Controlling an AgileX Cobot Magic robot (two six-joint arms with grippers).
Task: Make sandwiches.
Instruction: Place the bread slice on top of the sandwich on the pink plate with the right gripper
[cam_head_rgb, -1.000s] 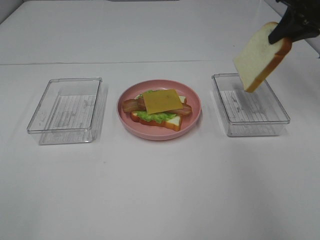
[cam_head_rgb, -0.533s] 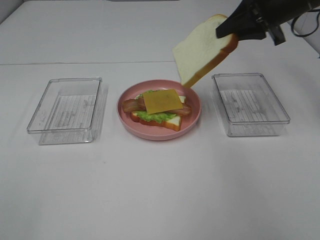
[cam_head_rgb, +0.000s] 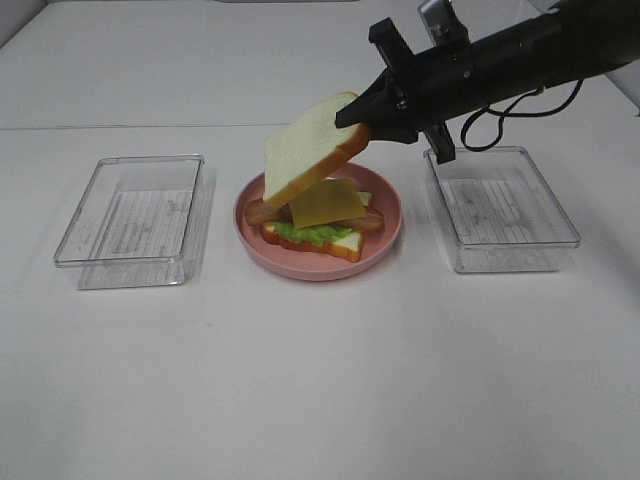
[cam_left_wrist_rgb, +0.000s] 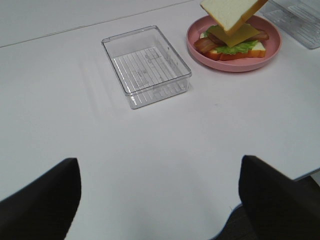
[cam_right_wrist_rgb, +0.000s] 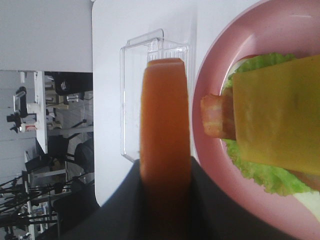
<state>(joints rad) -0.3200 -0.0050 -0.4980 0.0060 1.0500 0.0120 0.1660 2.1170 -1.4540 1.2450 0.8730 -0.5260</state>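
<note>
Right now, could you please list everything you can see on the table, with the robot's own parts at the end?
Top bread slice: one, white with orange-brown crust, held tilted above the plate.
Open sandwich: one stack on the plate; bread, green lettuce, reddish-brown bacon, yellow cheese on top.
Plate: one, pink, round, table centre.
Clear trays: two, see-through, one left of the plate, one right of it.
Table: white.
Right gripper: black, shut on the top bread slice.
Left gripper: black, open, over bare table.

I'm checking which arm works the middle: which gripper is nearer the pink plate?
Right. The right gripper hangs over the pink plate, holding the bread slice. The left gripper sits at the front left, open, on the near side of the left clear tray.
</note>
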